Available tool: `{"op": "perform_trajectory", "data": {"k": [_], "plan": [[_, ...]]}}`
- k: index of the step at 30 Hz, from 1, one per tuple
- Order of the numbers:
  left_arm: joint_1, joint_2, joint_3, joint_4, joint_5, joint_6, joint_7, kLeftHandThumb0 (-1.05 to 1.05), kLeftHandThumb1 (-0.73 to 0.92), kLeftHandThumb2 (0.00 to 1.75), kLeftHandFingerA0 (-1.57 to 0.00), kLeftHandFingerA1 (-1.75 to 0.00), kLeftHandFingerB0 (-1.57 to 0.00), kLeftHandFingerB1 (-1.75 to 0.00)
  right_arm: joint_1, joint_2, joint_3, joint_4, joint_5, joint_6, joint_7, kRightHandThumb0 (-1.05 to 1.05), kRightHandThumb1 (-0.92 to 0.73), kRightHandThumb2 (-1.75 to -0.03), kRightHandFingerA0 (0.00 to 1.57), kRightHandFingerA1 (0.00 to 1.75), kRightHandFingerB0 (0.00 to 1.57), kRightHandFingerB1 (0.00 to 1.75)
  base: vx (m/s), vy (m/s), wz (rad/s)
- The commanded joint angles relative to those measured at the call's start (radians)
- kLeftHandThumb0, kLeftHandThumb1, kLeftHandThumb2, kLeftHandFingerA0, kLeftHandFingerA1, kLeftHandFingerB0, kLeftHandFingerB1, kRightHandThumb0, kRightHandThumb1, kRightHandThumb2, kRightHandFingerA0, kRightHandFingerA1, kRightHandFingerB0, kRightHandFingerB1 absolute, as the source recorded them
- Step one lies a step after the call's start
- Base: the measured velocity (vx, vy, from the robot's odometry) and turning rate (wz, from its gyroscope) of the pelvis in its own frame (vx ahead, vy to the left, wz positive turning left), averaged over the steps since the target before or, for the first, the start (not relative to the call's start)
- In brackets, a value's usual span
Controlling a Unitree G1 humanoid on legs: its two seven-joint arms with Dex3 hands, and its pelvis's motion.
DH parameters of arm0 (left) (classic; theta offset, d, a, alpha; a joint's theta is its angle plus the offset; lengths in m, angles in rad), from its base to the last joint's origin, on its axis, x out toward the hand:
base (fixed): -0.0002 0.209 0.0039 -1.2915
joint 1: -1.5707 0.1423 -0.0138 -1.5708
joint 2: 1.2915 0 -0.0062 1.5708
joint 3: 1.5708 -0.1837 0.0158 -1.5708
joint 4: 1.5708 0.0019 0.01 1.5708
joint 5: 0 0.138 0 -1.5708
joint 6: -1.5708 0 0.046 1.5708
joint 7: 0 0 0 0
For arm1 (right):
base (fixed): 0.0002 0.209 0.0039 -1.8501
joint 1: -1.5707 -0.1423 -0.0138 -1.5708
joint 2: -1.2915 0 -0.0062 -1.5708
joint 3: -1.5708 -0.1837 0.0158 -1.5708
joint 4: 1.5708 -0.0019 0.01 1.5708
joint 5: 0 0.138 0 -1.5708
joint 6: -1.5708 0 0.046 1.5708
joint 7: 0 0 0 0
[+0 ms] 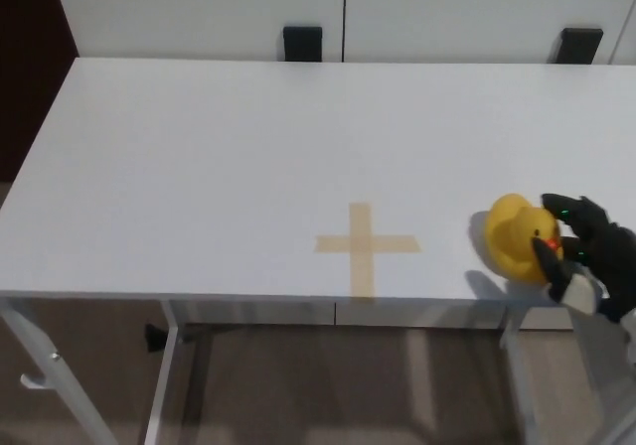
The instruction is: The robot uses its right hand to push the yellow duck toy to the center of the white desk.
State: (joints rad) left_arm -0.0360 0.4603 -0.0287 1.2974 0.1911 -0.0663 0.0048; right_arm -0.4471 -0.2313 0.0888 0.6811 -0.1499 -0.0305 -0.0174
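One yellow duck (pixel 515 236) sits on the white counter (pixel 248 157), near the front edge and toward the robot's right side. It stands to the right of a tan tape cross (pixel 366 246) stuck to the counter, apart from it, with bare white surface between the two. The duck's red-orange beak shows on its right side, so the head points toward the picture's right, at the right robot hand (pixel 586 251). The body is rounded and bulges to the left of the head; it looks roughly as wide as it is tall from above, so its long axis is hard to tell, though it seems to run left to right along the counter's front edge. A faint shadow lies on the counter just to the left of the duck.

The right robot hand comes in from the right edge, black, with small green lights on it. Its fingers (pixel 568 209) are spread apart rather than pressed together, one reaching around the far side of the duck and another at the near side, touching or just beside its right flank. The left robot hand does not show.

Beyond the counter's far edge stand white cabinet doors (pixel 199 8) and two dark blocks (pixel 302 43).
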Motion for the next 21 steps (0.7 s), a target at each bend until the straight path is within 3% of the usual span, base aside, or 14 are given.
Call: {"op": "perform_trajectory", "data": {"k": [1, 11, 17, 21], "plan": [[-0.006, 0.005, -0.012, 0.003, 0.016, -0.014, -0.006, -0.14, 0.58, 0.82, -0.86, -0.84, -0.89, -0.85, 0.03, 0.043, 0.03, -0.01, -0.026, 0.072, 0.002, -0.75, -0.91, -0.67, 0.23, 0.51, 0.23, 0.38, 0.0, 0.0, 0.0], [-0.002, 0.006, -0.016, -0.001, 0.017, -0.008, -0.003, -0.12, 0.58, 0.84, -0.85, -0.82, -0.87, -0.84, 0.001, 0.096, 0.035, -0.025, -0.021, 0.101, -0.02, -0.77, -0.91, -0.68, 0.22, 0.54, 0.23, 0.39, 0.0, 0.0, 0.0], [-0.005, -0.003, -0.015, 0.002, 0.009, -0.016, -0.007, -0.13, 0.57, 0.88, -0.88, -0.9, -0.91, -0.88, -0.033, 0.207, 0.018, -0.017, -0.013, 0.123, -0.102, -0.73, -0.91, -0.68, 0.24, 0.56, 0.25, 0.42, 0.0, 0.0, 0.0], [-0.006, -0.004, -0.013, 0.004, 0.006, -0.014, -0.006, -0.12, 0.58, 0.85, -0.86, -0.87, -0.88, -0.86, -0.059, 0.245, 0.038, 0.008, -0.027, 0.129, -0.097, -0.79, -0.92, -0.68, 0.15, 0.52, 0.18, 0.39, 0.0, 0.0, 0.0]]}}
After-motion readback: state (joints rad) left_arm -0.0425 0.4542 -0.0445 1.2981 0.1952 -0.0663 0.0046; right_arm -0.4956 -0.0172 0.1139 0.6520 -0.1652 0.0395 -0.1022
